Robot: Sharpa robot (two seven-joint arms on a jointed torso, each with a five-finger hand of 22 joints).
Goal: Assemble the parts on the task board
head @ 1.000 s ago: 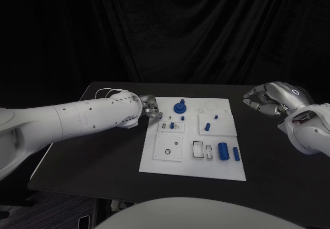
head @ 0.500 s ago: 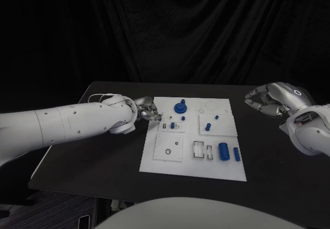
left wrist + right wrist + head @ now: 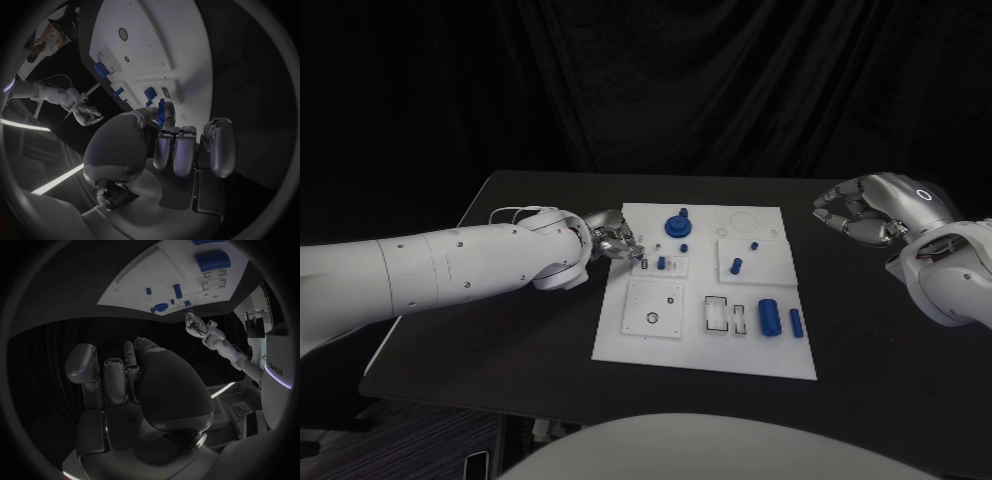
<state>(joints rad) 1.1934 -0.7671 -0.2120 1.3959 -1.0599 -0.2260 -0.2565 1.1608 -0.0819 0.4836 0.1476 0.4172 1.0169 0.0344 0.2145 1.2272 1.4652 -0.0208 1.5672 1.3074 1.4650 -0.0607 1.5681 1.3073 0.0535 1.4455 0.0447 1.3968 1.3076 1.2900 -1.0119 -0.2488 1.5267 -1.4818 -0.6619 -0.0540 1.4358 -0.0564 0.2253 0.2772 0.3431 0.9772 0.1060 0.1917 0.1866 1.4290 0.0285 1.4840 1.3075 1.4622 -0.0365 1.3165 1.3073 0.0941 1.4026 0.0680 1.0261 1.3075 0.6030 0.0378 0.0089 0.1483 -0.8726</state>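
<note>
Parts on the white task board (image 3: 625, 340) are small blue pieces, judged light, rigid and smooth, probably hard plastic; they should slip easily if pinched off-centre, so a fingertip pinch across the middle of each piece seems the sensible hold. The left hand (image 3: 617, 238) sits at the board's left edge, near the far end, and in the left wrist view it pinches a small blue peg (image 3: 160, 111) between thumb and fingertip, the other fingers (image 3: 177, 150) curled loosely beside it. The peg hangs just above a small raised block (image 3: 662, 264) on the board where another short blue piece stands. Further along the board stand a blue knob (image 3: 679, 224), a blue pin (image 3: 736, 266) in a square plate, and a larger blue cylinder (image 3: 769, 316) lying beside a thinner blue rod (image 3: 795, 321) near the right edge. The right hand (image 3: 870, 210) hovers over the black tabletop (image 3: 488, 340) well right of the board, fingers curled inward; whether it holds anything cannot be told. Compared with a second ago, the left hand has risen a little and edged slightly nearer the raised block; the right hand has barely shifted, and the parts on the board lie as before.
</note>
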